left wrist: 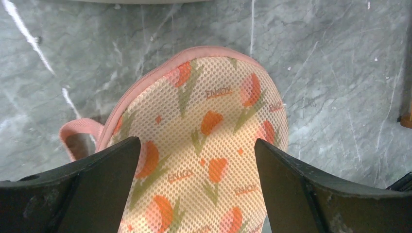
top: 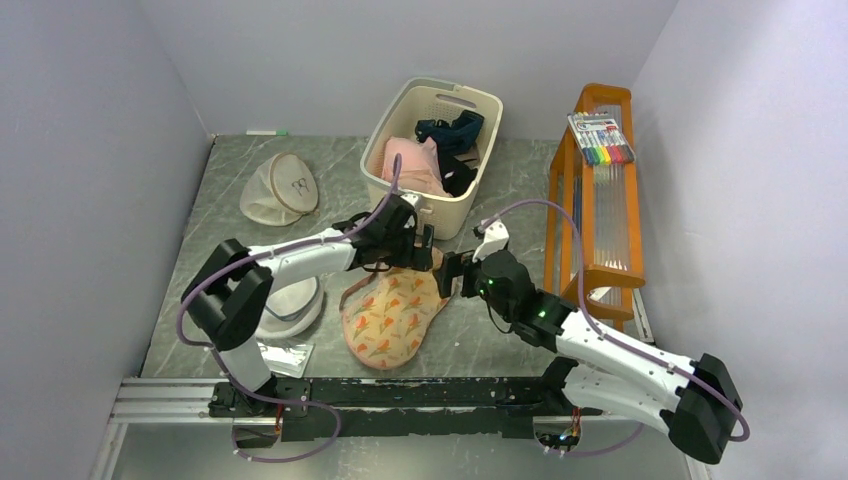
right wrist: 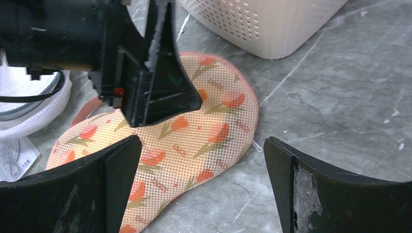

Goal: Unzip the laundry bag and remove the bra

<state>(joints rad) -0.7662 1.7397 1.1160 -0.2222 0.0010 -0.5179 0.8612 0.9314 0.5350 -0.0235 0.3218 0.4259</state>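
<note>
Laundry bag (top: 385, 320), peach tulip-print mesh, lies flat; left gripper (left wrist: 197, 143), right gripper (right wrist: 201, 141) jaws apart.

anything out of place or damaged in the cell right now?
Nothing spilled or damaged. Minor: a lone pen lies at the far wall, and a marker pack sits askew atop the orange rack. The laundry bag lies flat.

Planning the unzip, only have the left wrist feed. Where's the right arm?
Observer: Right gripper is at the laundry bag's right edge, fingers open, facing the left gripper.
Operator: Bra out yet?
Observer: No bra in any view. The basket behind shows a pink garment and dark ones.
Operator: Anything left of the bag?
Observer: A white mesh bag, under the left forearm.
</note>
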